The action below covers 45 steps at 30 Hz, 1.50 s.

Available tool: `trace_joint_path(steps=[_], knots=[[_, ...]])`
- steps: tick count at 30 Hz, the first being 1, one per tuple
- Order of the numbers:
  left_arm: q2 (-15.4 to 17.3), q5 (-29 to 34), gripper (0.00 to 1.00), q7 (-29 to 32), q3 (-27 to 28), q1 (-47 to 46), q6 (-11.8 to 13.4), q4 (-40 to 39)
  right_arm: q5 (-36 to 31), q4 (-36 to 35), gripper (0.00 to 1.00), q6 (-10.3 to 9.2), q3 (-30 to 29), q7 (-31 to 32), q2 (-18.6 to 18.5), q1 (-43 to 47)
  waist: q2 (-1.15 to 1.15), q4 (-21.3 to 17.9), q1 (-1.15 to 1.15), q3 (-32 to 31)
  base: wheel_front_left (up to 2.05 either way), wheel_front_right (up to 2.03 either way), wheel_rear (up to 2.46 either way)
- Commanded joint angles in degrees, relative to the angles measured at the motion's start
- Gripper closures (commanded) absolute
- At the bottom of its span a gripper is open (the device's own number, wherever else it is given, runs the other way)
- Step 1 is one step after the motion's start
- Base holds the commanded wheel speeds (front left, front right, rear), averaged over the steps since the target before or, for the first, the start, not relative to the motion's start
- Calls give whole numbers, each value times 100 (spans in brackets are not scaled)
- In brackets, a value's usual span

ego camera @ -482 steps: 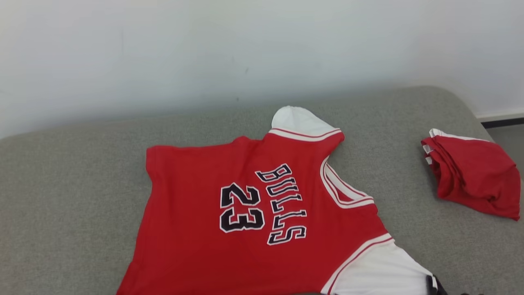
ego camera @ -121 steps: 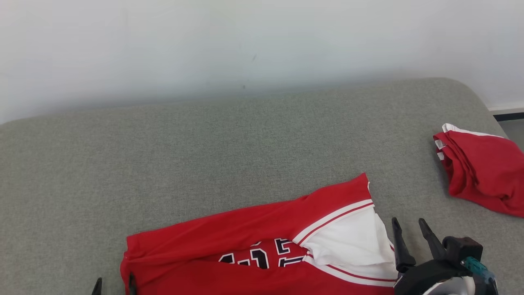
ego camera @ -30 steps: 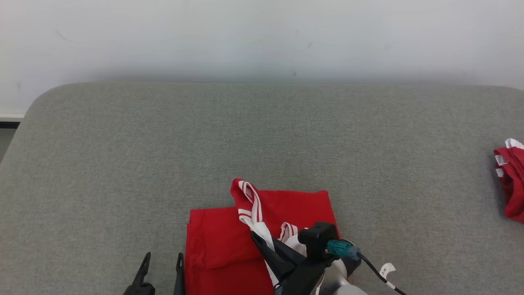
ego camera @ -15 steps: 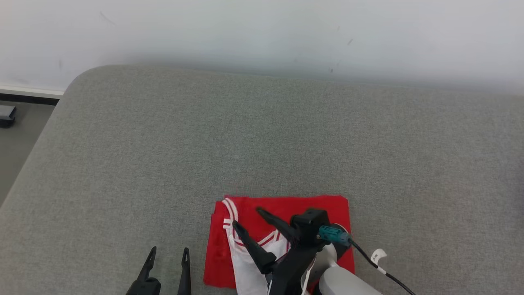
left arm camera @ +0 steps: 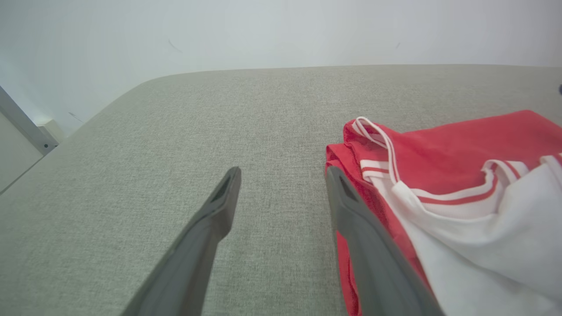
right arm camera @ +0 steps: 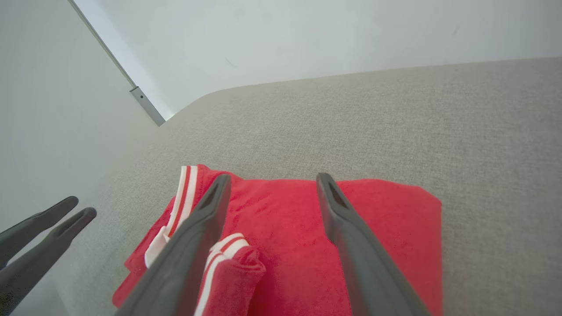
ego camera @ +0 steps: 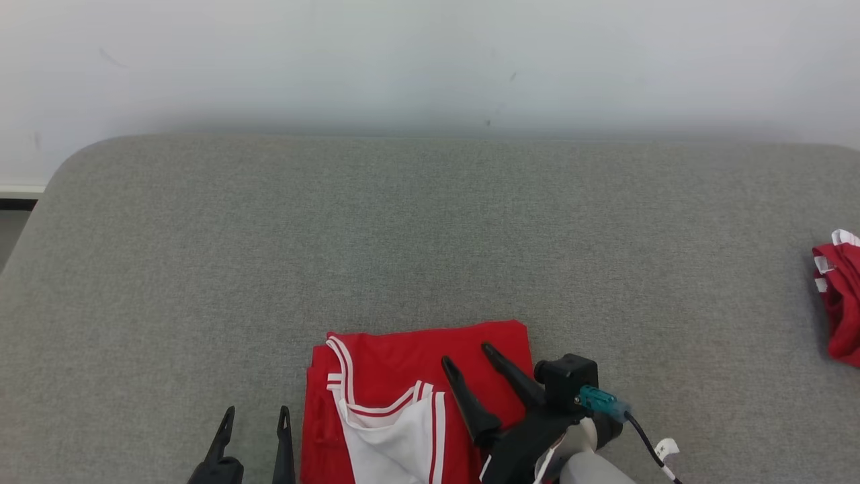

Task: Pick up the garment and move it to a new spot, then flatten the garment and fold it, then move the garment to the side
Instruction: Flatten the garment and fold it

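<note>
Right wrist view: the right gripper (right arm camera: pixel 273 180) fingers are spread wide, with nothing pinched. The garment (right arm camera: pixel 386 219) is seen directly beneath and between them, folded into a red block on the grey cushion (right arm camera: pixel 439 123). Some striped trim (right arm camera: pixel 228 259) is bunched against one finger. The left gripper (ego camera: pixel 257 410) is likewise spread and empty, just beside the garment's edge, over bare cushion.

The fold is judged incomplete. The open jaws probably suit a fresh grip to finish the fold. Whether fingertips touch cloth cannot be told. The garment's near edge is cut off in the head view. A second red bundle (ego camera: pixel 836 302) is glimpsed well beyond the right fingers, partly cropped.
</note>
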Motion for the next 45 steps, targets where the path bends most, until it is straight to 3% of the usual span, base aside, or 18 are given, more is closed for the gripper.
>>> trace_joint_path(steps=[1, 16, 17, 18, 20, 21, 28, 29, 30, 31, 32, 39, 45], knots=[[-4, 31, 0, -15, 20, 73, -6, -13, 127, -59, 0, -17, 31, -16, 17, 144, 0, -97, 0, -67, 0, 0, 0], [-3, 4, 0, -15, 83, 103, -32, 13, 445, -532, 0, -17, 451, 502, -64, 690, 0, -160, 0, -111, 0, 0, 0], [-4, 2, 0, -15, 78, 102, -34, 10, 444, -539, 7, -17, 488, 529, -61, 680, 0, -144, 0, -109, 0, 0, 0], [-4, -4, 0, -15, 78, 109, -31, 9, 427, -544, 23, -17, 525, 551, -58, 663, 0, -131, 0, -109, 0, 0, 0], [-3, -15, 0, -15, 95, 130, -12, 4, 415, -568, 94, -17, 631, 599, -51, 629, 0, -107, 0, -107, 0, 0, 0], [-3, -17, 0, -15, 107, 140, -11, 1, 423, -593, 100, -17, 658, 581, -51, 607, 0, -99, 0, -108, 0, 0, 0], [-5, 14, 0, -15, 219, 184, -11, -17, 874, -1134, 100, -17, 1387, 769, -116, 517, 0, -154, 0, -118, 0, 0, 0], [-5, 13, 0, -15, 236, 187, -12, -18, 1040, -1287, 76, -17, 1545, 808, -169, 512, 0, -183, 0, -122, 0, 0, 0], [-5, 13, 0, -15, 236, 187, -12, -18, 1040, -1287, 76, -17, 1545, 808, -169, 512, 0, -183, 0, -122, 0, 0, 0], [-4, 9, 0, -15, 238, 185, -16, -15, 1162, -1437, 24, -17, 1659, 793, -248, 489, 0, -211, 0, -121, 0, 0, 0], [-5, 7, 0, -15, 241, 179, -17, -9, 1394, -1682, 0, -17, 1873, 762, -408, 437, 0, -273, 0, -120, 0, 0, 0], [-4, 18, 0, -15, 255, 135, -2, -11, 1502, -1759, 0, -17, 1776, 301, -713, 291, 0, -463, 0, -139, 0, 0, 0], [-4, 35, 0, -15, 283, 102, 8, -30, 770, -1108, 0, -17, 802, -115, -586, 378, 0, -571, 0, -165, 0, 0, 0]])
